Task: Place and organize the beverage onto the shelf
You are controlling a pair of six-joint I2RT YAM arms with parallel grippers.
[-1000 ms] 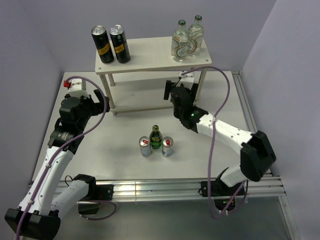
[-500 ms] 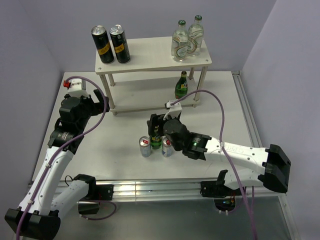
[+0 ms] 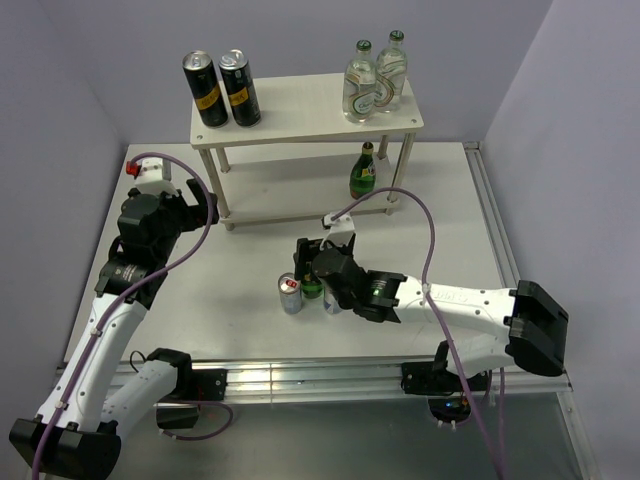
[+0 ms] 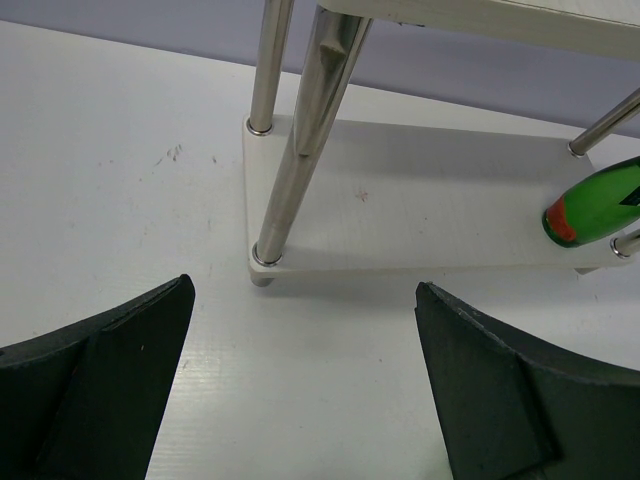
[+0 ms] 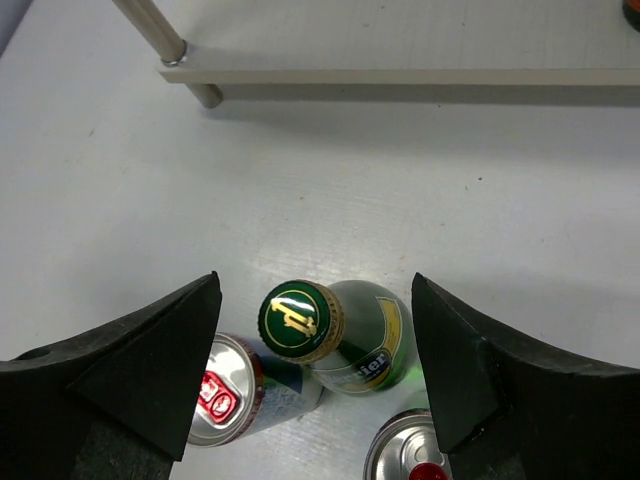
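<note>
**While my right hand (image 5: 315, 290) hangs open over it, one dark green glass bottle (image 5: 345, 335) stands on the white desk (image 3: 240, 280)**

Seen from my right wrist, my two dark fingers sit wide apart, one on each side of the bottle's gold-printed green cap, and neither touches it. The bottle is upright near the front middle of the desk. Two short silver cans with red tops flank it closely: one (image 5: 235, 395) just to its left and the other (image 5: 415, 455) just to its right, at the bottom edge of the wrist view. From the top camera my right arm reaches in from the right, and my right hand (image 3: 312, 262) covers much of this little group.

Behind the group is the pale off-white two-tier shelf (image 3: 300, 115). A second dark green glass bottle (image 3: 363, 172) stands upright on its lower board, near the right-hand legs. Two clear glass bottles (image 3: 361, 82) stand side by side on the right end of the top board, and two tall black cans (image 3: 205, 90) stand together on the left end.

My left hand (image 3: 195, 205) is held over the desk just off the shelf's left end. Its wrist view shows my left hand (image 4: 305, 300) with fingers apart and nothing between them, facing the lower board's left corner and metal legs.
</note>
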